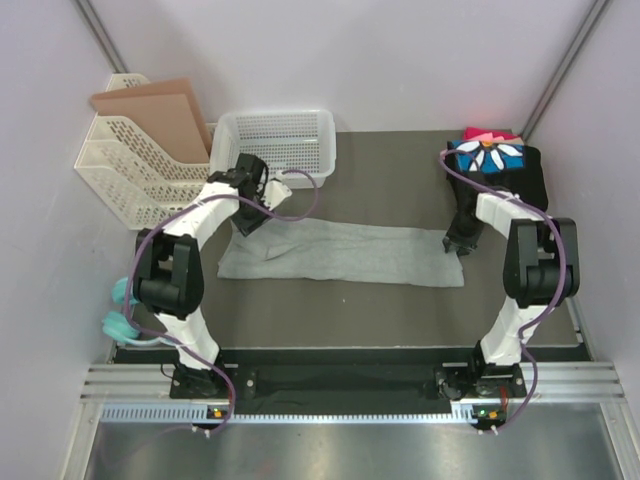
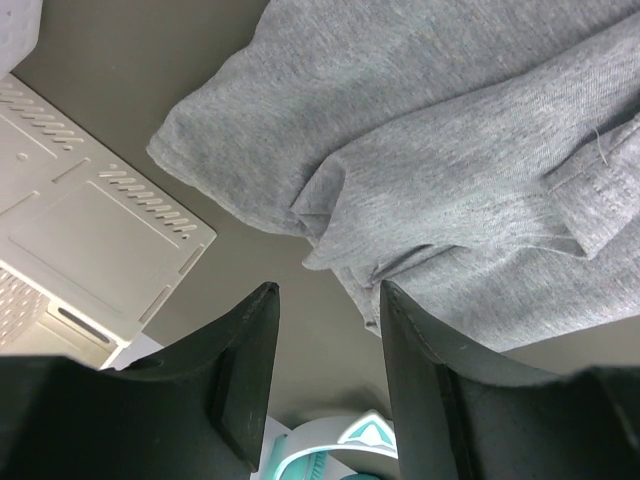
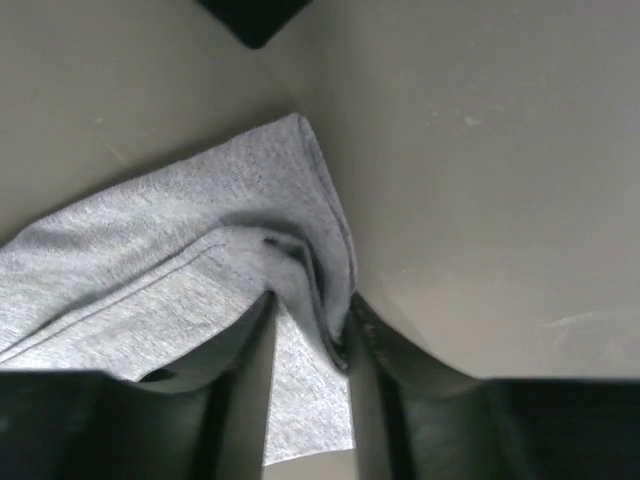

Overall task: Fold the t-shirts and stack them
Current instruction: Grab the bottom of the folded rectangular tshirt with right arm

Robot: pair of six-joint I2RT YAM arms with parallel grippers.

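Top external: heather-grey t-shirt (image 1: 340, 255) lies spread in a long strip across the table (image 1: 380, 315), between the two arms.
Left gripper (image 2: 325, 300): fingers apart, nothing between them, just beside the shirt's left end.
Right gripper (image 3: 310, 310): closing on a raised fold at the shirt's right corner.
Folded t-shirts (image 1: 495, 158): piled at far right, daisy print on top.

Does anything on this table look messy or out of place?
Only the grey t-shirt: it lies as a long strip across the table, and its left end is rumpled into uneven, overlapping folds instead of lying flat. Its right corner is bunched up between the fingers of the right gripper. Nothing else stands out.
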